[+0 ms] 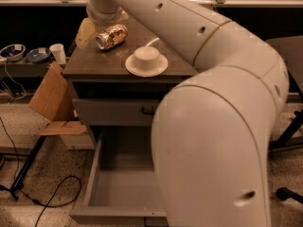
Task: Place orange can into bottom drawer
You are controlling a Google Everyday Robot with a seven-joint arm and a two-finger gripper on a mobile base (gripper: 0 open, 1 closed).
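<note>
The orange can (pixel 111 36) lies on its side at the back left of the dark cabinet top (pixel 94 63), dented and shiny. My gripper (pixel 105 21) is at the end of the arm just above and left of the can, its pale fingers in view. The bottom drawer (pixel 120 188) stands pulled out below, a deep grey box with nothing showing on its bare floor. My arm's large elbow (pixel 213 141) covers its right part.
A white plate with an upturned bowl (pixel 147 60) sits right of the can. The shallower drawer (pixel 113 111) is pushed in. Cardboard (pixel 52 98), a cup (pixel 58 53), bowls and floor cables lie to the left.
</note>
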